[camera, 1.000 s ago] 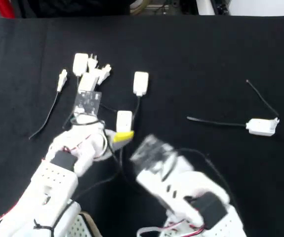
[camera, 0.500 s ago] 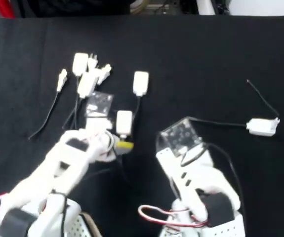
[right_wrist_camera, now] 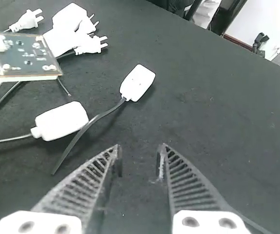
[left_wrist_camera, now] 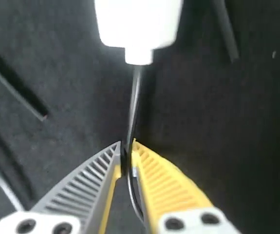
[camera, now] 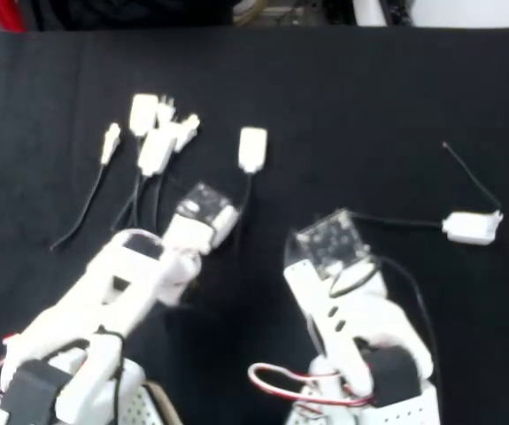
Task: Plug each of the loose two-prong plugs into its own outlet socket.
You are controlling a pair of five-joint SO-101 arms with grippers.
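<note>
My left gripper [left_wrist_camera: 126, 148] is shut on the thin black cable [left_wrist_camera: 134, 105] of a white outlet socket [left_wrist_camera: 137, 22], a short way behind the block. In the right wrist view the same socket [right_wrist_camera: 62, 119] lies on the black cloth with its cable running off toward the left arm. A second white socket [camera: 252, 147] lies farther back, and a third [camera: 470, 227] sits far right. Several loose white two-prong plugs [camera: 158, 131] are bunched at the back left. My right gripper [right_wrist_camera: 137, 157] hovers open over bare cloth, apart from every socket.
The left arm [camera: 121, 283] stretches from the front left across the near socket. The right arm [camera: 351, 310] stands at the front middle. A lone plug [camera: 111, 142] with a black lead lies far left. The black cloth [camera: 369, 106] is bare at the back right.
The left arm came down onto the near socket's cable, its yellow finger dropping out of the high view. The right arm rose back and to the right, then held still.
</note>
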